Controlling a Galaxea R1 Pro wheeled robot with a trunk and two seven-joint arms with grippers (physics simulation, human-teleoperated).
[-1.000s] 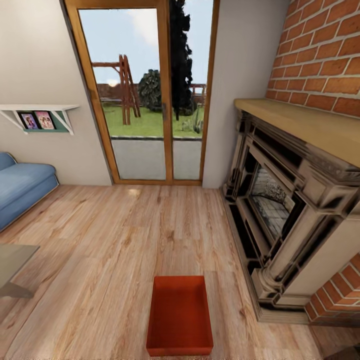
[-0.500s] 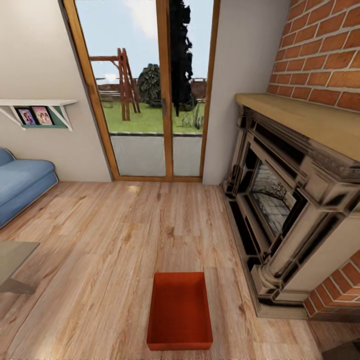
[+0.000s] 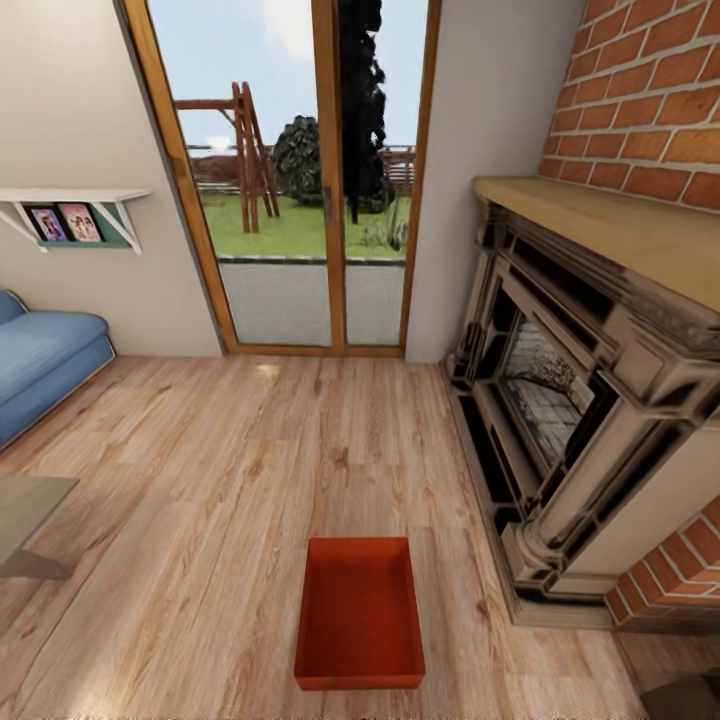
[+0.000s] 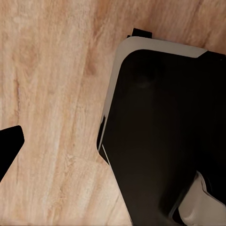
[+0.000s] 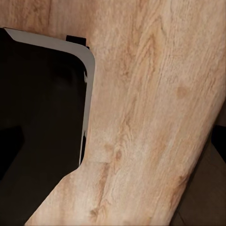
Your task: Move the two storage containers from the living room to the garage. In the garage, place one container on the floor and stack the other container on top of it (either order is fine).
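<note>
Living room ahead: wood-plank floor ran up to glass doors at top centre, with a stone fireplace and brick down the right side and a blue sofa at the left edge. One orange-red bin sat flat on the planks at lower centre, open side up, apart from the fireplace base, with bare floor to its left and beyond it. A table corner poked in at lower left. Both wrist views looked down at planks and the robot's dark, grey-rimmed base, which the head view missed. A dark tip edged the left wrist view, maybe a finger; whether either gripper was open, I couldn't tell.
</note>
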